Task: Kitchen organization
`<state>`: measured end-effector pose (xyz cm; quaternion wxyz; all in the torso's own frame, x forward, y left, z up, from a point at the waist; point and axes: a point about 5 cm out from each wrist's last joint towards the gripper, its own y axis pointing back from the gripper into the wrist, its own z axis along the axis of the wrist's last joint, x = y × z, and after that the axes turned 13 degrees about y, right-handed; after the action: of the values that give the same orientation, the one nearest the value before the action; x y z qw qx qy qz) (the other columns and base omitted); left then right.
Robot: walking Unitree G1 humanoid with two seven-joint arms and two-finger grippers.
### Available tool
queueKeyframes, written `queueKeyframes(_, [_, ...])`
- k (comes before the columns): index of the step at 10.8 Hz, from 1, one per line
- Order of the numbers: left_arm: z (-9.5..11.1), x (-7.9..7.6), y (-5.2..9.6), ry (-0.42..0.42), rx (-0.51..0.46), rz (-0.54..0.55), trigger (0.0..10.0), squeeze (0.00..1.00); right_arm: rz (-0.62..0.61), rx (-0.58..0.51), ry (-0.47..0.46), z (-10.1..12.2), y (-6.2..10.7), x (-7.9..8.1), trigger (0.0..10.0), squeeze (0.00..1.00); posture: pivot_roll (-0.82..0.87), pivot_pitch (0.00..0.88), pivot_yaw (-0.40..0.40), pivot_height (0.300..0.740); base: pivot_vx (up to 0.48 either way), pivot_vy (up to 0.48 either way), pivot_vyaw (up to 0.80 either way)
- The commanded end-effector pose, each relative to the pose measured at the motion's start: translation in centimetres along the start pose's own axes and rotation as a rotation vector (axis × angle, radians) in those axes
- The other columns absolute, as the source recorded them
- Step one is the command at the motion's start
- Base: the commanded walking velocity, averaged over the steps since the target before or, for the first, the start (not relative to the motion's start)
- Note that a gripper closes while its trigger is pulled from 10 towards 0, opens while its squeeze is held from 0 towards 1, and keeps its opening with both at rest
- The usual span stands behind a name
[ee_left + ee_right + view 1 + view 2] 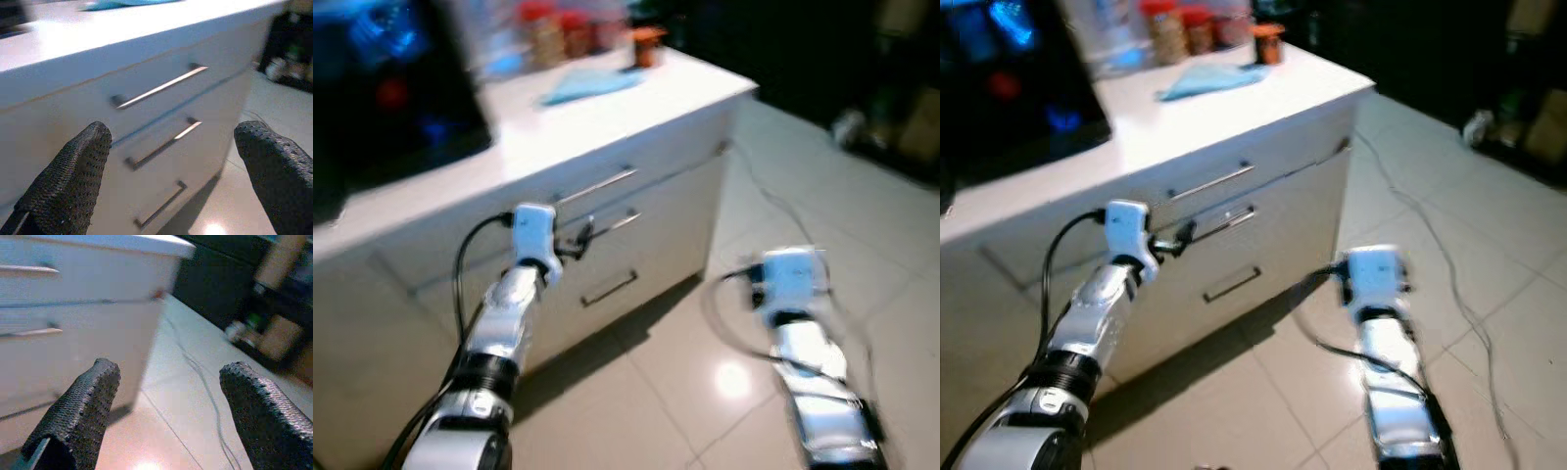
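A white cabinet [651,117] with three stacked drawers stands ahead of me. Its metal handles show in the left wrist view: top [161,87], middle [164,145] and bottom [161,208]. My left gripper [176,142] is open and holds nothing. It hovers just in front of the upper two drawer fronts, at about the height of the middle handle [612,223]. My right gripper [171,377] is also open and holds nothing. It hangs over the tiled floor [803,196], off the cabinet's right corner.
On the countertop lie a blue cloth [592,85], several jars [548,34] and an orange-lidded jar [648,46]. A black appliance [382,88] stands at the left. A cable [783,211] trails across the floor. Dark furniture and boxes [891,117] line the far right.
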<state>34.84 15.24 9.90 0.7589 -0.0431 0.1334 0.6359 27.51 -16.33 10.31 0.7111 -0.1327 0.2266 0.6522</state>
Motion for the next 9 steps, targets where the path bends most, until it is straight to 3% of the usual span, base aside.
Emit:
queueKeyframes(1, [-0.4,-0.4,0.1,0.030,-0.012,0.018,10.0,0.00,0.002,-0.024,0.016,0.5,-0.4,-0.7,10.0,0.00,-0.07,0.000,0.024,0.740,0.000,0.000,0.80])
queueKeyframes(2, [-0.7,-0.5,0.2,0.047,-0.021,0.034,10.0,0.00,0.027,-0.038,0.044,0.7,-0.4,-0.7,10.0,0.00,-0.08,0.000,0.008,0.740,0.000,0.000,0.80])
queueKeyframes(5, [-1.5,-1.1,0.3,0.095,-0.023,0.053,10.0,0.00,0.079,-0.054,0.069,0.6,-1.0,-1.0,10.0,0.00,-0.09,0.000,-0.009,0.740,0.000,0.000,0.00])
queueKeyframes(8, [-0.3,-1.4,-0.4,0.032,-0.057,0.051,10.0,0.00,0.148,-0.073,0.008,1.5,-2.5,3.1,10.0,0.00,0.00,0.000,-0.036,0.740,0.000,0.000,0.00])
queueKeyframes(9, [0.1,-1.0,-0.3,0.045,-0.078,0.074,10.0,0.00,0.138,-0.121,0.042,2.8,-2.9,3.0,10.0,0.00,0.01,0.000,-0.034,0.740,0.000,0.000,0.80])
